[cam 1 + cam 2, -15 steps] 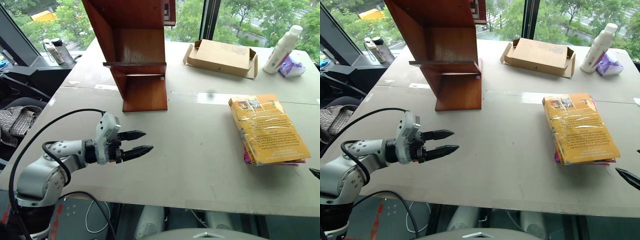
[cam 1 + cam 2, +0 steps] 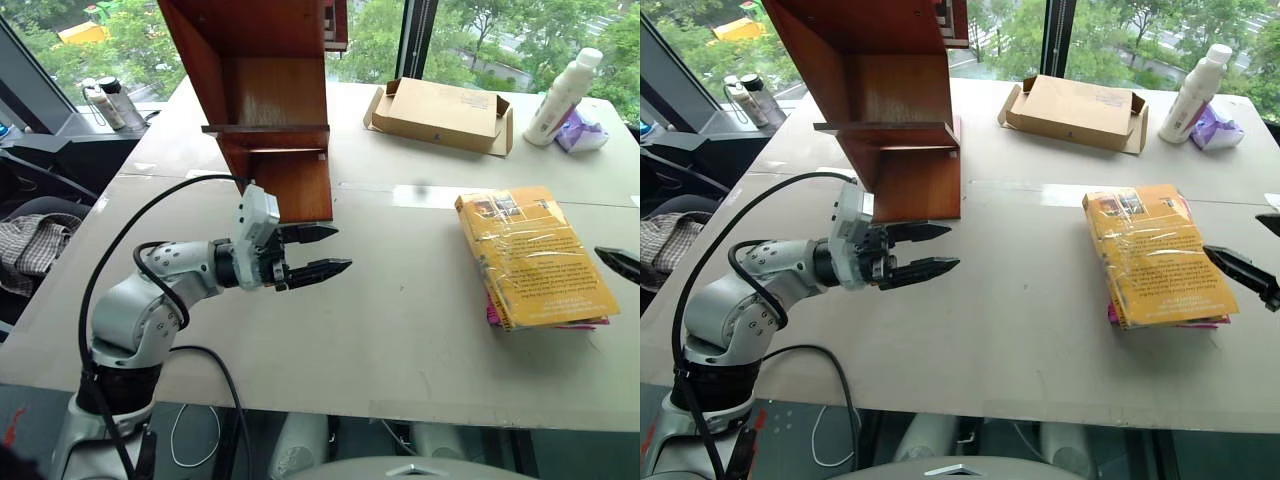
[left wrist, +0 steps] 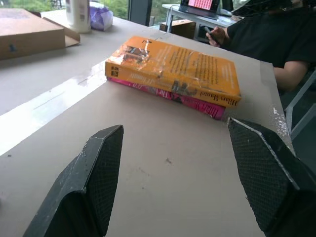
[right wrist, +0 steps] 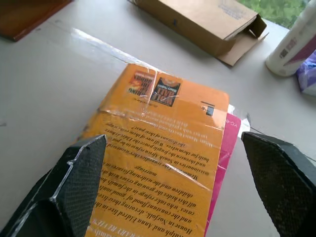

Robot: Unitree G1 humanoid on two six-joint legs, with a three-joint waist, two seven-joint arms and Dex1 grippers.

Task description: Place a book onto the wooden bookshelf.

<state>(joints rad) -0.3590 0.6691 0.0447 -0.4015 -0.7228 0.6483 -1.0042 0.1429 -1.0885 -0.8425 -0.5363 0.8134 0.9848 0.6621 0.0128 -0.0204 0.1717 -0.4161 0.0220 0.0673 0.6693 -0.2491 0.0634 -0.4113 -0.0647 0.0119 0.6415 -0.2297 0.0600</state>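
Note:
The book (image 2: 535, 255), yellow-orange with a glossy wrapped cover, lies flat on a magenta-pink book (image 2: 493, 316) at the table's right. The wooden bookshelf (image 2: 270, 100) stands at the back left, reddish-brown with slanted sides. My left gripper (image 2: 338, 249) hovers open just in front of the shelf's base, pointing right toward the books, with nothing between its fingers. My right gripper (image 2: 1233, 235) is open at the book's right edge, empty. In the right wrist view the book (image 4: 163, 138) lies between and beyond the spread fingers (image 4: 74, 187). The left wrist view shows the book (image 3: 182, 64) farther off.
An open flat cardboard box (image 2: 440, 112) lies at the back of the table. A white bottle (image 2: 562, 95) and a purple bag (image 2: 582, 132) stand at the back right. Two bottles (image 2: 110, 100) sit on a ledge far left. A seated person (image 3: 276, 39) is beyond the table's right end.
My left gripper has moved right and away from me, up to the shelf's base, staying open. My right gripper has come further into view beside the book.

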